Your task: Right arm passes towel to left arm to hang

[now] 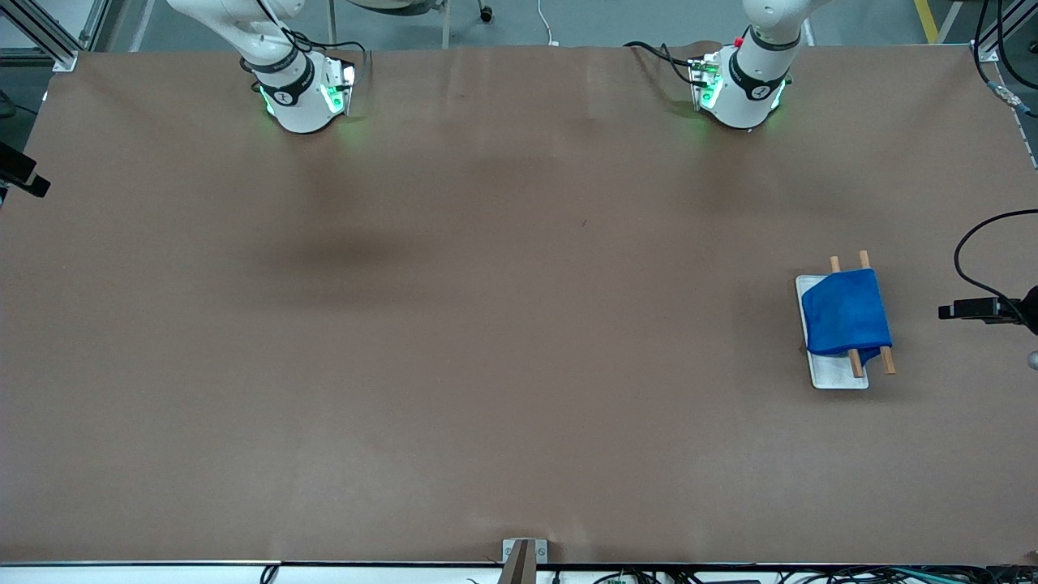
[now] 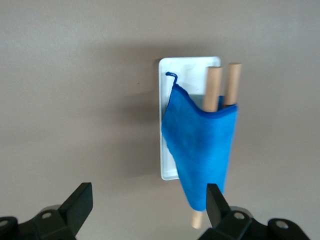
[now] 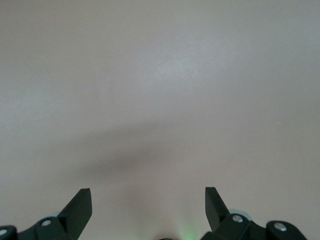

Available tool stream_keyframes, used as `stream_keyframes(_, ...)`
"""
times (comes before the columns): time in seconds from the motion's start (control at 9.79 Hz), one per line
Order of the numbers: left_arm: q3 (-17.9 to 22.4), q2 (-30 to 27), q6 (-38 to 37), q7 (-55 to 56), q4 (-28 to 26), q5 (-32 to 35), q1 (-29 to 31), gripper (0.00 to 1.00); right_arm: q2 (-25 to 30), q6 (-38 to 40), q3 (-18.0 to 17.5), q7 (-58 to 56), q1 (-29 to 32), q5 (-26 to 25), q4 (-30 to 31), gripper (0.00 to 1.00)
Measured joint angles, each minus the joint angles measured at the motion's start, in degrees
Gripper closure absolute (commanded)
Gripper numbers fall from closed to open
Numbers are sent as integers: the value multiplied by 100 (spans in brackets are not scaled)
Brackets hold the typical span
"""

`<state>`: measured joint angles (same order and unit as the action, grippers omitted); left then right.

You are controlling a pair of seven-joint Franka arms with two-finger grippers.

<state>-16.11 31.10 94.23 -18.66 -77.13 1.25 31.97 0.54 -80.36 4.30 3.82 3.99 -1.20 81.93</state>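
The bright blue towel (image 1: 846,313) hangs draped over two wooden rods (image 1: 886,358) of a small rack on a white base plate (image 1: 838,375), toward the left arm's end of the table. In the left wrist view the towel (image 2: 202,152) shows with its loop tag (image 2: 171,75) at one corner. My left gripper (image 2: 148,200) is open and empty, high above the rack. My right gripper (image 3: 148,200) is open and empty over bare table. In the front view my left gripper and the arms' bases show: the right arm (image 1: 302,91) and the left arm (image 1: 742,91) with its red knob.
Brown table top (image 1: 486,324). My black left gripper is at the table edge beside the rack, with a cable. Another black device (image 1: 20,174) sits at the right arm's end. A small bracket (image 1: 523,556) stands at the near edge.
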Motion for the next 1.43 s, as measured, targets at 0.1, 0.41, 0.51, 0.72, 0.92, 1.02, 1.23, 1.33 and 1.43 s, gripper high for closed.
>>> stream_keyframes(0.1, -212, -270, -103, 433, 39, 0, -9, 0, 0, 0, 95, -14, 1, 0, 0, 0)
stream_keyframes(0.41, -885, -1209, -600, 1475, 74, 11, -91, 0, 0, -3, 170, -55, -2, 0, 0, 0)
stream_keyframes(0.51, -939, -1507, -707, 1518, 75, 35, -98, 0, 0, -4, 168, -88, -10, 0, 1, 0)
stream_keyframes(0.72, -954, -1918, -946, 1418, 77, 123, -65, 0, -3, -98, 167, -244, -16, 0, 1, 0)
stream_keyframes(0.92, -1069, -2249, -1012, 1281, 83, 126, -62, 0, -8, -107, 169, -389, -17, 0, 6, 0)
stream_keyframes(1.02, -1191, -2404, -1036, 1279, 83, 107, -67, 0, -10, -107, 168, -418, -19, 0, 6, 0)
stream_keyframes(1.23, -1411, -2562, -1089, 1281, 74, 90, -76, 0, -10, -107, 168, -431, -21, 0, 6, 0)
stream_keyframes(1.33, -1448, -2597, -1090, 1281, 72, 79, -101, 0, -10, -107, 170, -431, -21, 0, 6, 0)
stream_keyframes(1.43, -1376, -2642, -1091, 1272, 71, 68, -273, 0, -10, -107, 173, -431, -19, 0, 6, 0)
